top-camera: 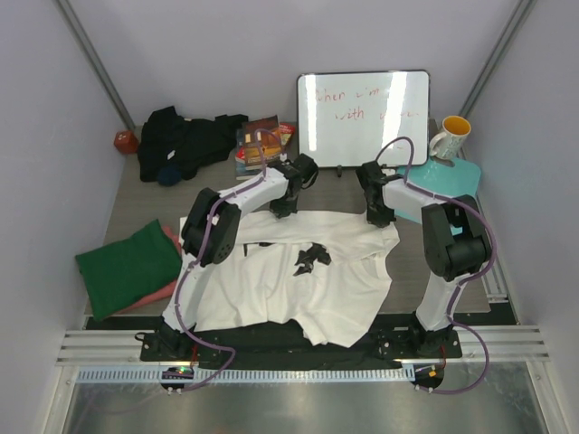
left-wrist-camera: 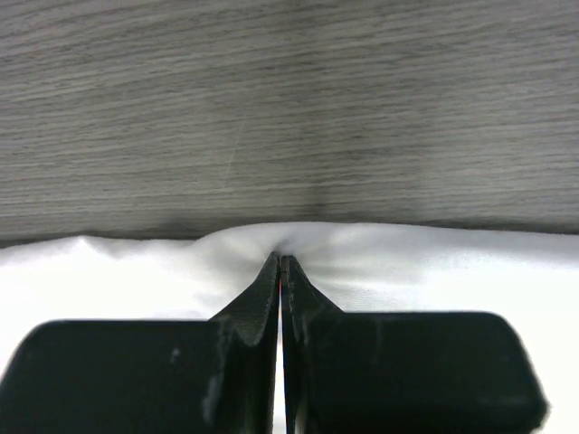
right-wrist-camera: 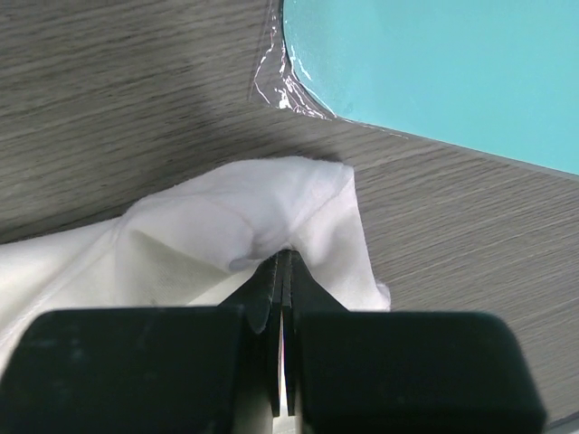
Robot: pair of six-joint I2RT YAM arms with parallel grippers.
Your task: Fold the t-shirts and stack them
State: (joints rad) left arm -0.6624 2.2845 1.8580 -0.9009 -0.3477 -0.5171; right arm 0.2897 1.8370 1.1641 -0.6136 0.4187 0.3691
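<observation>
Closest to the arm bases, at the bottom of the frame, the white t-shirt [top-camera: 271, 289] is spread over the counter [top-camera: 136, 203], with its near hem spilling off the front edge. It's pretty rumpled, not flat at all, and there's a black printed mark [top-camera: 312, 258] about mid-shirt. Over at the lower left, a green t-shirt [top-camera: 127, 267] lies roughly folded on top of a pink t-shirt [top-camera: 170, 235]. I'd guess that's the stack.

Go up to the far edge of the white shirt and that's where both arms are busy. The left gripper [left-wrist-camera: 280, 262] is pinched tight on a little ridge of white cloth right at the edge, with bare wood just beyond. The right gripper [right-wrist-camera: 283, 258] is clamped the same way on the shirt's far right corner. The cloth puckers around its tips there, near the teal mat [top-camera: 448, 176] but not on it.

Grabbing that far edge at two points makes sense to me. It keeps the edge straight if the plan is to pull it further back onto the counter.

Further back, at the upper left, a black t-shirt [top-camera: 185, 140] lies in a heap, presumably waiting its turn. The books [top-camera: 258, 145] are beside it, then a whiteboard [top-camera: 362, 113] and a mug [top-camera: 450, 137] by the back wall.
</observation>
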